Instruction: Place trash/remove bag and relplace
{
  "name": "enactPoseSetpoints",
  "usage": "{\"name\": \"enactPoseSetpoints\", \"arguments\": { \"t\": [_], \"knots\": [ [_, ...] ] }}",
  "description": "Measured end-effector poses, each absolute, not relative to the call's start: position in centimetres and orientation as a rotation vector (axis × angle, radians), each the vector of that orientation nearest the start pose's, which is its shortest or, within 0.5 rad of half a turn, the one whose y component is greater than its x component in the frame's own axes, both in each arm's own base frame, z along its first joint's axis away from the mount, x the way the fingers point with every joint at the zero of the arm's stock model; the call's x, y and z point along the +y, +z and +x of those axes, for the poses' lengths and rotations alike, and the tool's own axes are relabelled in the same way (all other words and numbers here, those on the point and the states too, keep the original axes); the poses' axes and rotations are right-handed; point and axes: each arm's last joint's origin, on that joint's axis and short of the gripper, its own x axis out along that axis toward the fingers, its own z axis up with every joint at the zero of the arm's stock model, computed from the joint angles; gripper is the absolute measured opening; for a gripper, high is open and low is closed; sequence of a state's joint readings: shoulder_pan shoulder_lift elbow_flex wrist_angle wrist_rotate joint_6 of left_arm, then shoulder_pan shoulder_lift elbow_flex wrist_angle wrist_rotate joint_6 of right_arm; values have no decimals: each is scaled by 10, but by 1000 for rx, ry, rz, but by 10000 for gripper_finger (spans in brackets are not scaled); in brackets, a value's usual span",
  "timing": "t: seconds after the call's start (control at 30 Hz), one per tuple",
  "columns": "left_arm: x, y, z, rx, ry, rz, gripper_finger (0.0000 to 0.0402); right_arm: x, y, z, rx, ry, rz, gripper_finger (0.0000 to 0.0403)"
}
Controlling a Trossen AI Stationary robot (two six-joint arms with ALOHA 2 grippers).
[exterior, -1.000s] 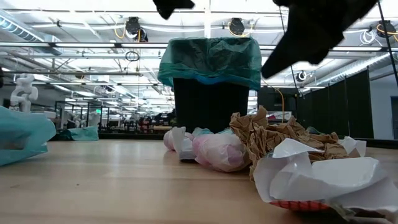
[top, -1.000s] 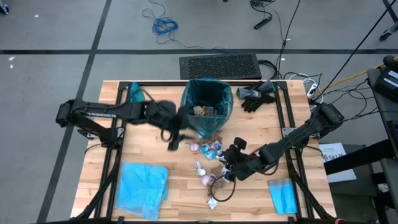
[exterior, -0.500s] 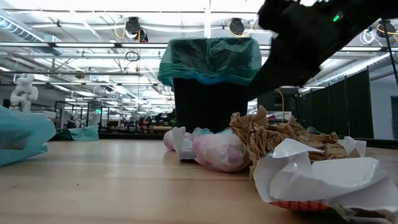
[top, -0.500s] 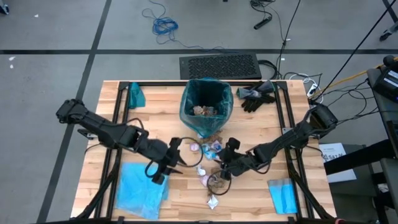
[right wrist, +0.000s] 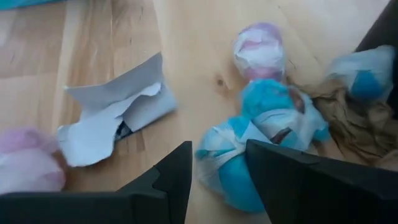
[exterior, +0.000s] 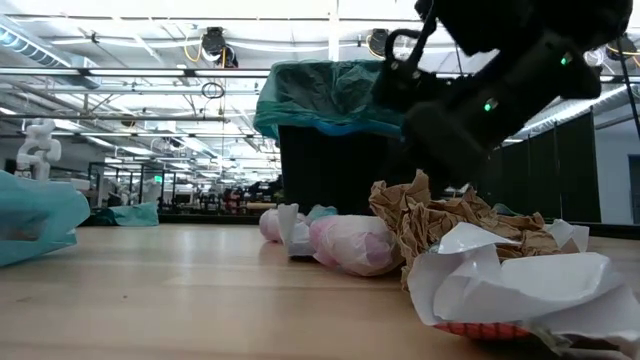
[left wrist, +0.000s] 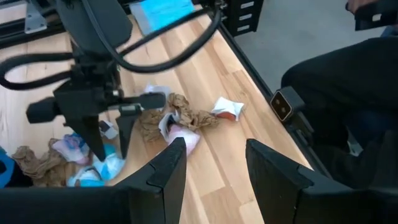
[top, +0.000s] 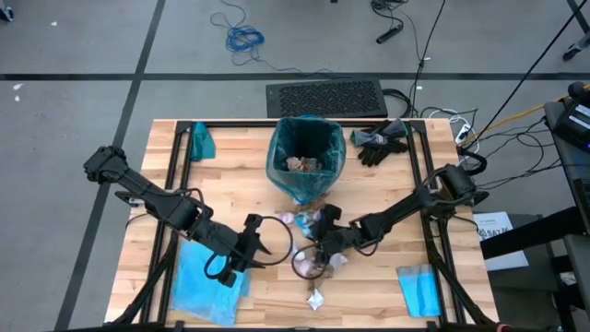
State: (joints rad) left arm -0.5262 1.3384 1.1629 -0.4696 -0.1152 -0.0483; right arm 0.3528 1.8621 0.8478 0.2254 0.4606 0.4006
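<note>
The bin stands at the table's far middle, lined with the dark teal bag, with scraps inside. Loose trash lies in front of it: blue-white wrappers, a pink-white wad, brown paper and a white wrapper. My right gripper is open and slants down over the pile, its fingers on either side of a blue-white wrapper; no touch shows. My left gripper hangs open above bare wood left of the pile. The sky-blue bag lies flat at the near left.
Black gloves lie at the far right beside the bin. A small blue folded cloth lies near right, and a teal scrap far left. A torn white paper lies by the pile. A seated person shows beyond the table's edge.
My left gripper has swung from beside the bin toward the table's near edge, coming to rest left of the trash pile. My right gripper has sunk and gone a little toward the table's left, down onto the pile. The trash has not moved.
</note>
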Motion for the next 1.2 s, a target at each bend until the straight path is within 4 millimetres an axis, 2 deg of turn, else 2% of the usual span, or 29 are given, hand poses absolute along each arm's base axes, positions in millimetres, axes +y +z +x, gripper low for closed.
{"name": "enactPoseSetpoints", "arguments": {
  "t": [0.2, 0.37, 0.4, 0.6, 0.73, 0.9, 1.07, 1.2],
  "knots": [
    [-142, 319, 251, 623, -373, 141, 162, 102, 105, 328, 693, -282, 136, 122],
    [-142, 319, 251, 624, -372, 135, 162, 104, 106, 326, 695, -287, 164, 23],
    [-142, 319, 251, 624, -372, 135, 162, 105, 107, 326, 689, -284, 164, 14],
    [-142, 319, 251, 624, -371, 135, 162, 117, 124, 322, 634, -226, 170, 2],
    [-143, 319, 250, 626, -374, 137, 162, 129, 161, 321, 519, -187, 139, 1],
    [-143, 319, 250, 626, -373, 138, 162, 136, 232, 320, 398, -184, 0, 0],
    [-142, 319, 250, 622, -355, 143, 162, 114, 299, 320, 362, -277, -160, 0],
    [-143, 319, 251, 619, -355, 142, 162, 82, 337, 323, 375, -367, -213, 0]
  ]
}}
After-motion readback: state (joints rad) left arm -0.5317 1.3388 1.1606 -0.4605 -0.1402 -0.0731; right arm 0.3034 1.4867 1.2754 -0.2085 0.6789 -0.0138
